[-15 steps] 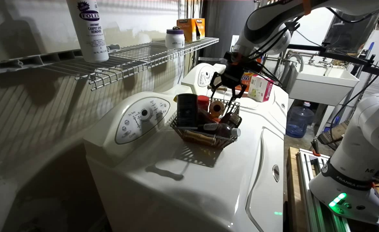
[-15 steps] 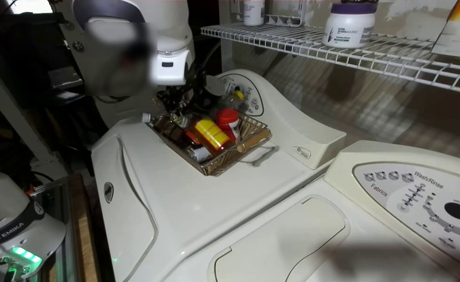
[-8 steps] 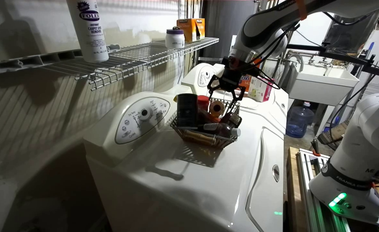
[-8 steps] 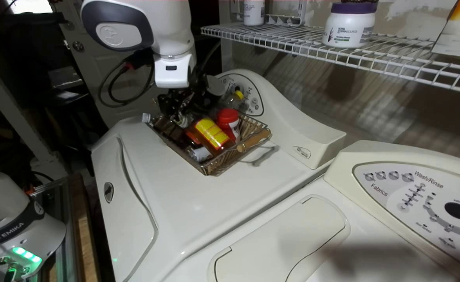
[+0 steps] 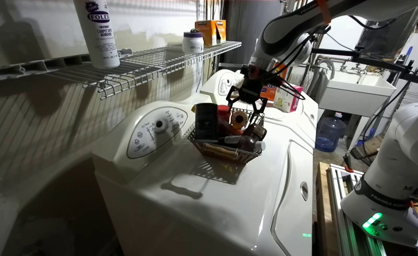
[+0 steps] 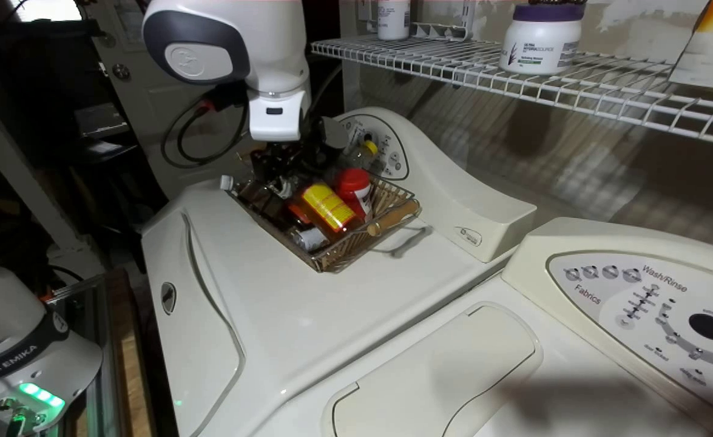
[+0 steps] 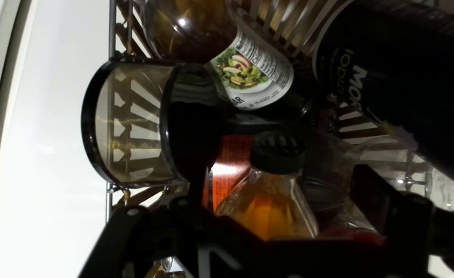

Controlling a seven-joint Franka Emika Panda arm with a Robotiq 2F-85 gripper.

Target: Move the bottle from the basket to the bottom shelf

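White appliance (image 6: 271, 291) bears the basket (image 6: 345, 251) below parted fingers (image 7: 373, 197).

Dryer (image 5: 216, 209) and washer (image 6: 565, 355) side by side, control panels (image 6: 659, 303) along back edges, washer's lettered Wash/Rinse. Dark canister (image 5: 206, 122) upright toward dryer's back edge, red-lidded jar (image 6: 356, 191) just beside it. High along wall (image 5: 63, 124): white bottle (image 5: 100, 39) lettered FOLEX, upright; well apart from it, white jar (image 6: 541, 42) with purple lid, orange carton (image 5: 207, 32) near jar. Pink-and-white box (image 5: 286, 99) on washer. Beyond washer in an exterior view, utility sink (image 5: 354, 97); blue water jug (image 5: 329, 135) below sink's left corner.
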